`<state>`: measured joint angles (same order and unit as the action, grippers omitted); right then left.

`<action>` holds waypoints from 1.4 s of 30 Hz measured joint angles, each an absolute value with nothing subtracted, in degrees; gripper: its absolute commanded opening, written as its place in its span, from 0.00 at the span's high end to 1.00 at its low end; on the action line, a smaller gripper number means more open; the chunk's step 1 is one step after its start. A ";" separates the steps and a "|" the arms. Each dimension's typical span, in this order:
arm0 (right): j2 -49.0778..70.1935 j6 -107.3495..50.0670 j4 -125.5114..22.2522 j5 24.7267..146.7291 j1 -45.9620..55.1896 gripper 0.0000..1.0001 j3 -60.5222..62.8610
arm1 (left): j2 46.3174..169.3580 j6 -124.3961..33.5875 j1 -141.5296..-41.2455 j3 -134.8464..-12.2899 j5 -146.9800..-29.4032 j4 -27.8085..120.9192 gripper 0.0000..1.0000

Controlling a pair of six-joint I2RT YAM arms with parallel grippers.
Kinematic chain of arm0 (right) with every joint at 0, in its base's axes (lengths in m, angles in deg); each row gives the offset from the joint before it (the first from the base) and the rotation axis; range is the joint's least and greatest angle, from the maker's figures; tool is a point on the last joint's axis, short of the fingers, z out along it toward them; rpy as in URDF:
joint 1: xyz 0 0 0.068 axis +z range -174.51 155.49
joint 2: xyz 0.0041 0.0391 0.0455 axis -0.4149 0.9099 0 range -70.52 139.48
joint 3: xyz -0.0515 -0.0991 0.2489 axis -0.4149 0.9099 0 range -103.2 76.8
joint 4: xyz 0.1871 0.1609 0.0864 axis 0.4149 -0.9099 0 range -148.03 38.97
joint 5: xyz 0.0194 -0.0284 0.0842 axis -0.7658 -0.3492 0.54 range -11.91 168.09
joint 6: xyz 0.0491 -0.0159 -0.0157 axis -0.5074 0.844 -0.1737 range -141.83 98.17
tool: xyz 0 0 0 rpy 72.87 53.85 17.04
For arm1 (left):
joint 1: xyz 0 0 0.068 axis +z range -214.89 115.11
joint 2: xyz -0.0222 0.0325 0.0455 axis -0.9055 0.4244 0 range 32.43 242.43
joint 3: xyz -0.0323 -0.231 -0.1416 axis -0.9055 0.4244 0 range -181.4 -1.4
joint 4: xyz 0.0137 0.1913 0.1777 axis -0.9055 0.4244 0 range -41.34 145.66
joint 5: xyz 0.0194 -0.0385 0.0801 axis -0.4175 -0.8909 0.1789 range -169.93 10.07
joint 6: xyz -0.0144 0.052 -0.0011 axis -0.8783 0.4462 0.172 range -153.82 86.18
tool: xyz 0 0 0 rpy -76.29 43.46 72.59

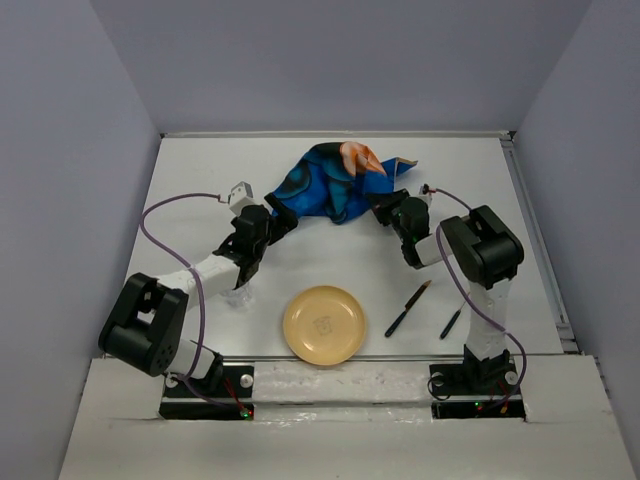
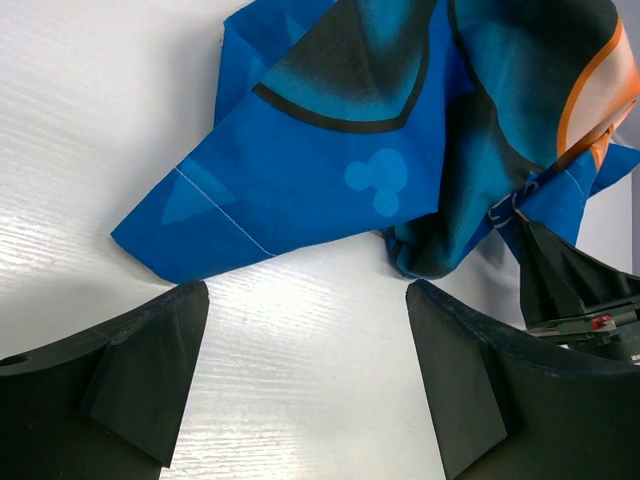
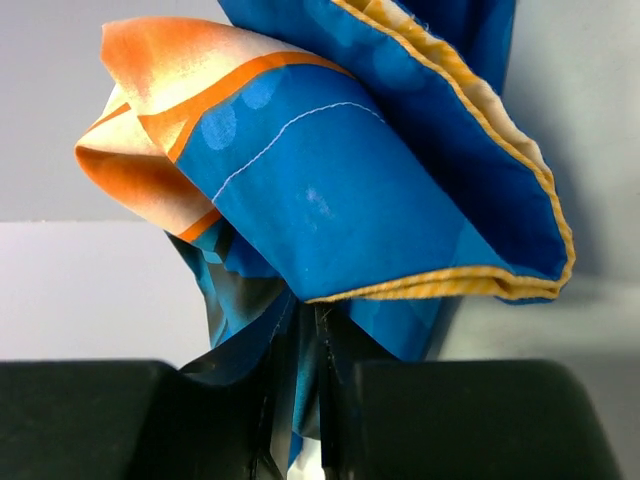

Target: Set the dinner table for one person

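Nearby | plate (image 1: 323, 325), two utensils (image 1: 407, 310) on dinner table (image 1: 200, 170) | placemat (image 1: 325, 180) crumpled

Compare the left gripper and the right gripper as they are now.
The left gripper is open, fingers spread wide; the right gripper is shut on the blue cloth placemat. The left gripper holds nothing, only bare dinner table showing between its fingers; the right gripper pinches a fold that bunches up above it. Both are black, two-fingered and at the same placemat.

Overhead view: whole dinner table (image 1: 200, 170); both wrist views close on cloth (image 2: 300, 170).
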<state>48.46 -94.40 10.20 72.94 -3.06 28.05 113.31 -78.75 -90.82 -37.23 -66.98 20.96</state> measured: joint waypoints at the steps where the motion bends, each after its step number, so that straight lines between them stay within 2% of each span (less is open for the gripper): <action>1: 48.24 -94.29 10.33 72.72 -3.13 0.90 28.38 | 113.31 -78.75 -90.76 -37.04 -66.96 20.87 0.10; 5: 46.68 -93.70 11.27 72.42 -3.43 1.00 30.26 | 113.31 -78.73 -90.73 -36.49 -66.41 20.80 0.11; 10: 41.85 -91.63 13.06 71.80 -4.55 1.00 35.16 | 113.31 -78.73 -90.67 -36.21 -66.17 20.69 0.12; 12: 39.63 -90.80 13.54 71.43 -5.38 0.88 36.97 | 113.31 -78.73 -90.67 -36.01 -66.19 20.54 0.12; 14: 38.51 -90.23 13.70 71.45 -5.97 0.66 37.67 | 113.31 -78.73 -90.65 -35.75 -66.19 20.56 0.12; 15: 38.36 -89.88 13.65 71.69 -6.34 0.50 37.56 | 113.31 -78.73 -90.65 -35.62 -66.19 20.56 0.12; 17: 38.79 -89.59 13.63 73.35 -6.89 0.44 36.99 | 113.31 -78.73 -90.65 -35.44 -66.22 20.58 0.12; 25: 46.12 -92.98 16.58 77.66 -6.73 0.46 36.25 | 113.25 -78.73 -90.65 -35.16 -66.41 20.28 0.12; 31: 46.07 -93.92 20.19 79.67 -5.46 0.45 37.30 | 113.23 -78.75 -90.65 -34.76 -66.61 20.15 0.12; 35: 44.89 -94.32 20.71 80.68 -4.81 0.38 38.61 | 113.14 -78.75 -90.65 -34.74 -66.76 20.12 0.12; 42: 47.62 -96.33 22.66 81.22 -4.55 0.36 33.80 | 112.15 -78.75 -90.65 -34.74 -66.87 20.02 0.12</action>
